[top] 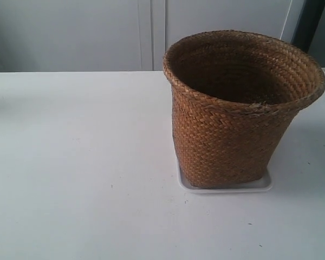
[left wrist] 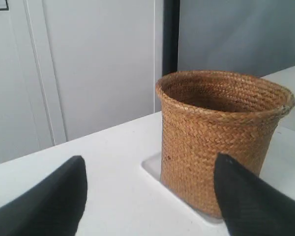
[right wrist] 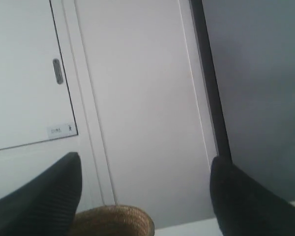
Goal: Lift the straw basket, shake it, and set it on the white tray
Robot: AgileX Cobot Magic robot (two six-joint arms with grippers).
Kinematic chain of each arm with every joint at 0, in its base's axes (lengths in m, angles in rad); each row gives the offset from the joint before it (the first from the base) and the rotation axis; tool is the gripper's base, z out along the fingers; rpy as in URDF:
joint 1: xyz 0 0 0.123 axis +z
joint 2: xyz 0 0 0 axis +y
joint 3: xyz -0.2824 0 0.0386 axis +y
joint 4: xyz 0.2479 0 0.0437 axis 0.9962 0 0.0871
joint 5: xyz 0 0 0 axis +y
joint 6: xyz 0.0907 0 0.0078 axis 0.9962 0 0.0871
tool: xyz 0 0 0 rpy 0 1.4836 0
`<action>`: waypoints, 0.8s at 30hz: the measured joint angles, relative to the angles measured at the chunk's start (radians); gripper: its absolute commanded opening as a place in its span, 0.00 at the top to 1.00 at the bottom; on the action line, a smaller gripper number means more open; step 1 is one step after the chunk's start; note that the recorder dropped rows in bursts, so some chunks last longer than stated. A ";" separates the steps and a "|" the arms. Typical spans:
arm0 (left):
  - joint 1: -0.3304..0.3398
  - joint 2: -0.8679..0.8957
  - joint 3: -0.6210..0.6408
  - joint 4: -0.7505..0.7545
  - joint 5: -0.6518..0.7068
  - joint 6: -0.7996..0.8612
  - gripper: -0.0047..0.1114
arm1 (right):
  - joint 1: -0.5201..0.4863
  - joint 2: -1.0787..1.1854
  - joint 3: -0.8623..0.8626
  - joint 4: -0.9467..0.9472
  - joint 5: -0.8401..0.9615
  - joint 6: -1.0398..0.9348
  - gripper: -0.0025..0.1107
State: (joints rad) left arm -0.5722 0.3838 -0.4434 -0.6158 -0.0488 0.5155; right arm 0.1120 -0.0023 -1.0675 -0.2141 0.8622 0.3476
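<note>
The brown woven straw basket (top: 233,116) stands upright on the white tray (top: 262,185), whose rim shows around the basket's base. The left wrist view shows the basket (left wrist: 219,142) on the tray (left wrist: 155,167) a short way ahead of my left gripper (left wrist: 150,169), which is open with nothing between its black fingers (left wrist: 56,196). My right gripper (right wrist: 145,167) is open too, pointing at the cabinet wall; only part of the basket's braided rim (right wrist: 113,221) shows low between its fingers. Only the dark tip of a gripper shows at the left edge of the exterior view.
The basket and tray sit on a white table (top: 81,162). White cabinet doors (top: 70,32) run behind it, with a dark vertical strip (left wrist: 170,34) between panels. A small handle (right wrist: 57,71) and a label (right wrist: 61,130) are on one door.
</note>
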 measured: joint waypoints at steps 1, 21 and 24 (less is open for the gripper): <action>0.000 -0.011 0.019 0.005 -0.003 0.000 0.42 | 0.000 0.000 0.001 0.000 0.025 0.000 0.38; -0.201 -0.041 0.437 0.499 -0.507 -0.062 0.94 | 0.000 0.000 0.003 0.006 0.114 0.000 0.38; -0.201 -0.041 0.438 0.495 -0.443 -0.209 0.96 | 0.000 0.000 0.003 0.006 0.114 0.000 0.38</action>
State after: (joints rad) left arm -0.7733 0.3426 -0.0057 -0.1213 -0.4919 0.3068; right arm 0.1120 -0.0023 -1.0647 -0.2080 0.9763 0.3476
